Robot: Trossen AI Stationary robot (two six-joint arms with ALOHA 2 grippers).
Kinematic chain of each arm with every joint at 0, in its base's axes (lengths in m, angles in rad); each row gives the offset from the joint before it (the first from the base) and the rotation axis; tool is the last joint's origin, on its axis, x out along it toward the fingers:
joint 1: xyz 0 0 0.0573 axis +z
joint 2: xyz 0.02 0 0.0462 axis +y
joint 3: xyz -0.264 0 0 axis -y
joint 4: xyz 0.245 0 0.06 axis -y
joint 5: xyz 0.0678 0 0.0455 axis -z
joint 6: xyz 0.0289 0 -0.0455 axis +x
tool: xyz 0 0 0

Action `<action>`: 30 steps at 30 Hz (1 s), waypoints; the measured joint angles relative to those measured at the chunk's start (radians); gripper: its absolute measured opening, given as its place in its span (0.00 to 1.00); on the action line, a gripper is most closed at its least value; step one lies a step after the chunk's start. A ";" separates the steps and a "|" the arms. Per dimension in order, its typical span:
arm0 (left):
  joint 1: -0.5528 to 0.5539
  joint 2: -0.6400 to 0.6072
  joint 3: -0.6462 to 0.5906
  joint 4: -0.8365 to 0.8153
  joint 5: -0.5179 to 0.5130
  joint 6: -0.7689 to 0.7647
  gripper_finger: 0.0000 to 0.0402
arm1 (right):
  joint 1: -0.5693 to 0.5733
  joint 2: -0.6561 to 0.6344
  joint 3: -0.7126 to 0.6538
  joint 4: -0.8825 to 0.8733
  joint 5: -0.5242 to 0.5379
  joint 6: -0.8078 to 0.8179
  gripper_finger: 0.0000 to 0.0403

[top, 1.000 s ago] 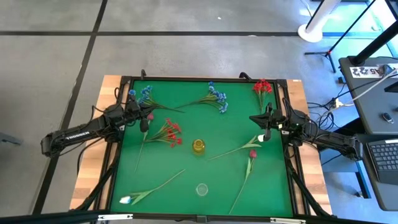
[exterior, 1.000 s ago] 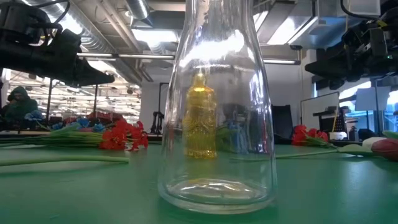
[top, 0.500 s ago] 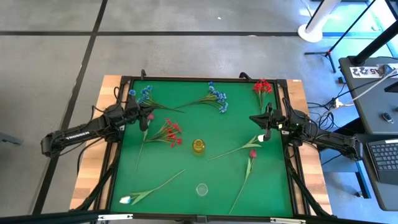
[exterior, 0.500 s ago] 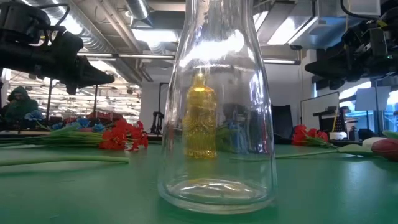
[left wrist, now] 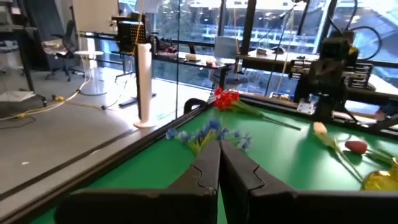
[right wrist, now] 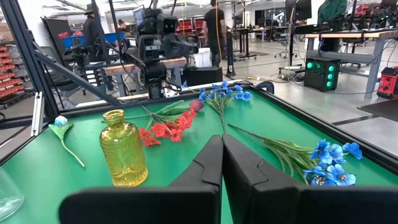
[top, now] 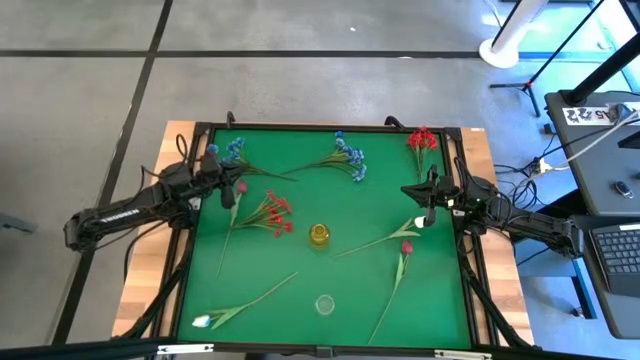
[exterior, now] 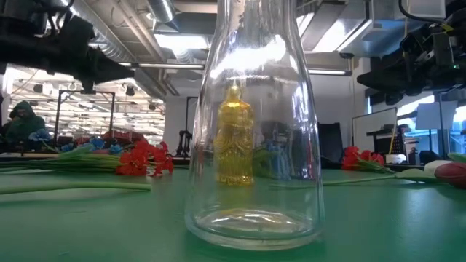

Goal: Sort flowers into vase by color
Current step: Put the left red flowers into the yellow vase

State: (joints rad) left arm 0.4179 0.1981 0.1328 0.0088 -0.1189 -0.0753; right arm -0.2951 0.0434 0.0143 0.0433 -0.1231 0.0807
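Two arms wait at opposite edges of the green surface in the high view, and none of the flowers is in a vase yet. The left gripper hangs near the far left corner, just beside a blue spray and a pink bud. The right gripper sits by the right edge, near a white bud and below a red spray. A second red spray lies left of the yellow vase at the centre, a second blue spray lies far of it, and a clear vase stands nearer. White lettering runs along the left arm but is too small to read.

From the low view the clear vase fills the middle, with the yellow vase seen through it; both stand upright and empty.

The left wrist view shows the left arm's fingers pressed together, holding nothing, pointed toward the blue spray.

The right wrist view shows the right arm's fingers likewise closed and empty, pointed toward a blue spray, with the yellow vase off to the left.

The likely risks: the stems are thin and lie flat, so closed or badly aimed fingers could slide over them; the pink bud's stem seems to cross the left red spray, so lifting one may drag the other; and a long stem swung low could tip the narrow-necked vases.
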 joint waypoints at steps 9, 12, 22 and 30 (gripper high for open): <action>0.001 0.268 0.150 -0.204 -0.097 -0.085 0.00 | 0.000 0.000 0.000 0.000 0.000 0.000 0.02; 0.006 0.343 0.171 -0.205 -0.087 -0.218 0.00 | 0.000 0.000 0.000 0.000 0.000 0.000 0.02; -0.038 0.390 0.287 -0.240 0.028 -0.244 0.00 | 0.000 0.000 0.000 0.000 0.000 0.000 0.02; -0.150 0.422 0.511 -0.522 -0.098 -0.290 0.00 | 0.000 0.000 0.000 0.000 0.000 0.000 0.02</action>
State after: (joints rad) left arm 0.2675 0.6200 0.6439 -0.5130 -0.2166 -0.3649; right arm -0.2951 0.0433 0.0140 0.0433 -0.1234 0.0807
